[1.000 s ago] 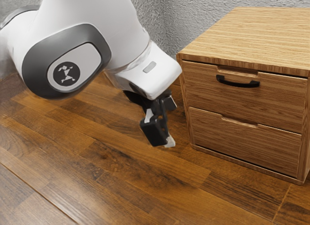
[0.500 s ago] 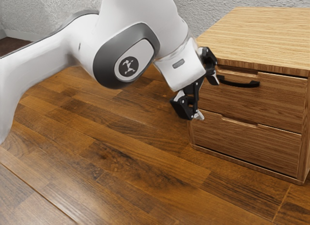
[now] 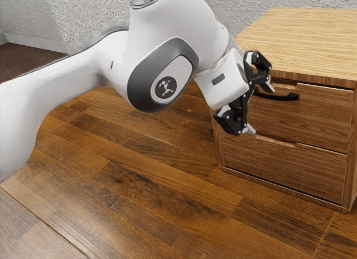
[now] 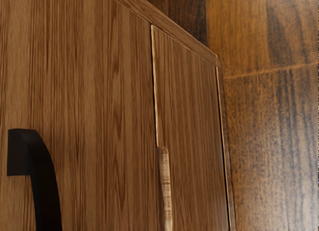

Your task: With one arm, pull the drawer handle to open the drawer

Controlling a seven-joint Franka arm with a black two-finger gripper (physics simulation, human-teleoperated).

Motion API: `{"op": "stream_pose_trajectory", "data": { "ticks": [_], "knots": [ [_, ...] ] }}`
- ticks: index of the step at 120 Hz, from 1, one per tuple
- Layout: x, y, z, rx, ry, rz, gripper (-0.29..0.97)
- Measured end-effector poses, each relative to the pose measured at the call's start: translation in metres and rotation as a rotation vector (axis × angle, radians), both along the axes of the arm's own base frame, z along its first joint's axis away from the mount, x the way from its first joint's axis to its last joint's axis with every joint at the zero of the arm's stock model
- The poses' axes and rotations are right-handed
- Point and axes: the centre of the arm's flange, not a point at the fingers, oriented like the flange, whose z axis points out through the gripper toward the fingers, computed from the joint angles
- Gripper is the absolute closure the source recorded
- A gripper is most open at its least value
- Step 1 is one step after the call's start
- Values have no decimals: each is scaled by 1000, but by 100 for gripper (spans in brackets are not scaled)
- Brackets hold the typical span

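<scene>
We count one cabinet (image 3: 301, 41), two drawers (image 3: 290, 161), one handle (image 3: 283, 96): a thin, black, curved bar on the top drawer (image 3: 323, 116), just at 3 o'clock from our gripper (image 3: 260, 109), jaws spread apart.

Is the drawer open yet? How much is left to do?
Not yet. Done: the gripper is up at the top drawer, close by one end of its black handle. In hand: lining up, with the gripper open and not around the handle. Left: grab the handle and pull. The drawer front sits flush in the cabinet, so it is shut.
</scene>
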Motion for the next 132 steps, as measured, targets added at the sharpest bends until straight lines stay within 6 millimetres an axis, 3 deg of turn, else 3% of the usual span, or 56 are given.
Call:
{"op": "stream_pose_trajectory", "data": {
  "ticks": [16, 31, 41, 104, 132],
  "knots": [
    [4, -1, -7, 3, 10, -3, -3],
    [5, -1, -10, 4, 13, -4, -13],
    [6, 2, -8, 5, 9, -1, 1],
    [-2, 7, -7, 12, 19, 8, 4],
    [-12, 7, -1, 8, 17, 19, 22]
  ]
}}
